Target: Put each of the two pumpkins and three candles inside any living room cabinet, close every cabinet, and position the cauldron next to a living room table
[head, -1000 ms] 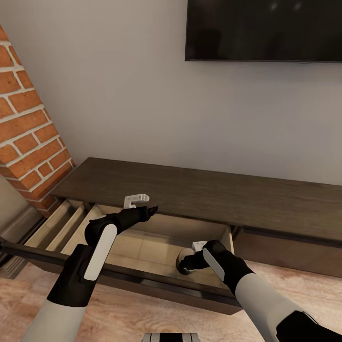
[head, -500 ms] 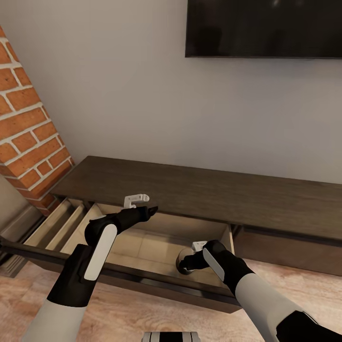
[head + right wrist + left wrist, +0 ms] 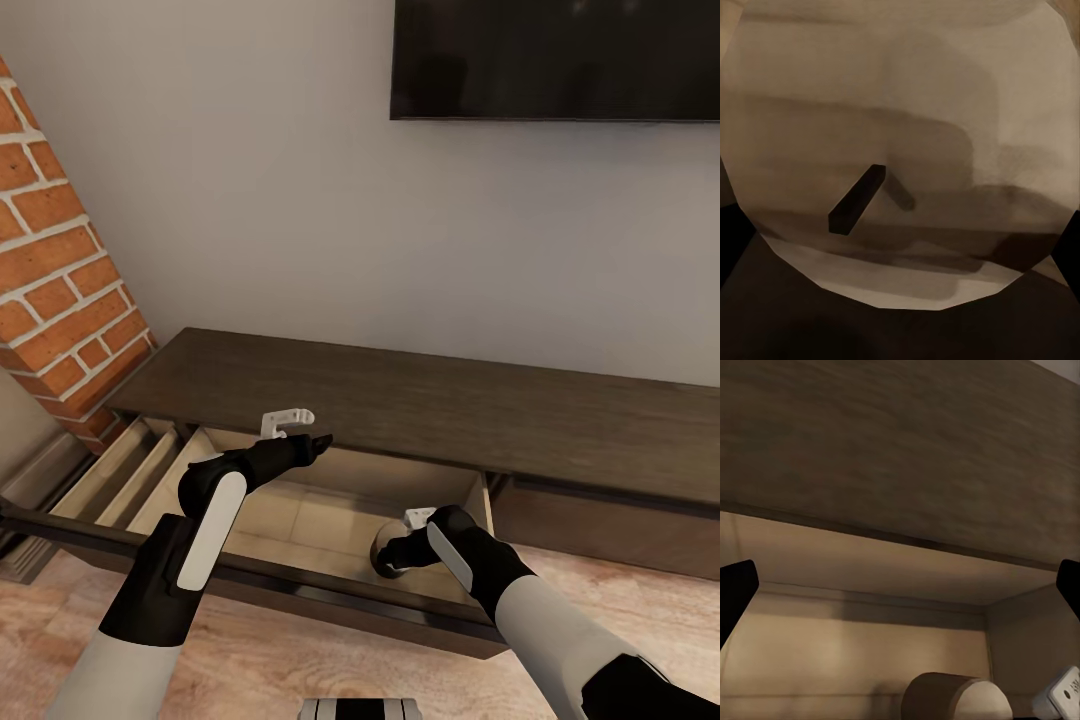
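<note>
Plainly, the danger sits at the right gripper point(image 3: 392, 553), low in the centre of the head view, where it is clamped on a candle point(image 3: 384, 548) just above the pale floor of the open drawer point(image 3: 300, 520); the right wrist view is close on the candle's tan top point(image 3: 900, 150) with its dark wick point(image 3: 857, 199). If the fingers part while the candle is tilted or off the floor, it could tip and roll toward the drawer's front wall, and a hasty lift could catch the gripper on the dark front rail. The left gripper point(image 3: 318, 442) hovers left of centre over the back of the same drawer, its black fingertips point(image 3: 735, 592) spread wide apart and holding nothing; a careless sweep could knock the candle point(image 3: 956, 699) that shows at the bottom of the left wrist view. The cabinet point(image 3: 450, 410) is a long dark-brown unit running across the middle of the frame, its top bare, with the open drawer's divided sections at lower left. The drawer must be shut later. A brick column point(image 3: 60, 270) stands at the left edge, a dark television point(image 3: 555, 60) hangs upper right on the grey wall, and wood flooring point(image 3: 300, 660) fills the bottom.
</note>
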Tool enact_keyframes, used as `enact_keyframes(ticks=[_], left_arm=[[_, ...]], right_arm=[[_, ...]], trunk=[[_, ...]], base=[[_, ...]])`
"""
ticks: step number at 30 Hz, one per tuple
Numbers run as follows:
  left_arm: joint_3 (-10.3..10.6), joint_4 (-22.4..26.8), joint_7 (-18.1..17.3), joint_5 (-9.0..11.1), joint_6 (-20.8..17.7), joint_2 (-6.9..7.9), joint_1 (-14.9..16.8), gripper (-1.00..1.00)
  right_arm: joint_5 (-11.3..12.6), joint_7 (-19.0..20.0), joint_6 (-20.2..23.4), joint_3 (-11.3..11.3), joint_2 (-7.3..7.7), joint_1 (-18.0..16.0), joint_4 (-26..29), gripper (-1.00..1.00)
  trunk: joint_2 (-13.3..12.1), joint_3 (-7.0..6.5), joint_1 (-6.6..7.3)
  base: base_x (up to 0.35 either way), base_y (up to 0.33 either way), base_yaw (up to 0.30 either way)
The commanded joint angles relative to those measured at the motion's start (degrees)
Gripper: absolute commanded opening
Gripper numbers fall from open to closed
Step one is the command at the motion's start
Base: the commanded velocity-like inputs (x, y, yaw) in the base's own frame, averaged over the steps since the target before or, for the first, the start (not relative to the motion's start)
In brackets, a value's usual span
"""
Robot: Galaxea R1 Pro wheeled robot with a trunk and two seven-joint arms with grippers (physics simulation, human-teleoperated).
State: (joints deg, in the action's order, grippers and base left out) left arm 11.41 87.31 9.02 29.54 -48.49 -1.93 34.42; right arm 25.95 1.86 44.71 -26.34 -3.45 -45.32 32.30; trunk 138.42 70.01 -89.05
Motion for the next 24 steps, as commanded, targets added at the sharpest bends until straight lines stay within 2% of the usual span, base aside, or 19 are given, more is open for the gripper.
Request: enact_keyframes(ticks=[1, 3, 4, 24], left_arm=[[0.02, 0.05, 0.56, 0.6, -0.2, -0.01, 0.03, 1.0], [0.02, 0.05, 0.56, 0.6, -0.2, -0.01, 0.03, 1.0], [0.02, 0.05, 0.56, 0.6, -0.2, -0.01, 0.03, 1.0], [0.02, 0.05, 0.56, 0.6, -0.2, -0.01, 0.03, 1.0]], right_arm=[[-0.2, 0.21, 0.21, -0.12, 0.02, -0.04, 0.04, -1.0], [-0.2, 0.22, 0.21, -0.12, 0.04, -0.04, 0.04, -1.0], [-0.2, 0.2, 0.21, -0.12, 0.05, -0.04, 0.04, 1.0], [-0.2, 0.25, 0.21, -0.12, 0.03, -0.04, 0.04, 1.0]], trunk=[[0.02, 0.04, 0.01], [0.02, 0.04, 0.01], [0.02, 0.04, 0.01], [-0.38, -0.14, 0.23]], base=[[0.0, 0.0, 0.0], [0.0, 0.0, 0.0], [0.0, 0.0, 0.0], [0.0, 0.0, 0.0]])
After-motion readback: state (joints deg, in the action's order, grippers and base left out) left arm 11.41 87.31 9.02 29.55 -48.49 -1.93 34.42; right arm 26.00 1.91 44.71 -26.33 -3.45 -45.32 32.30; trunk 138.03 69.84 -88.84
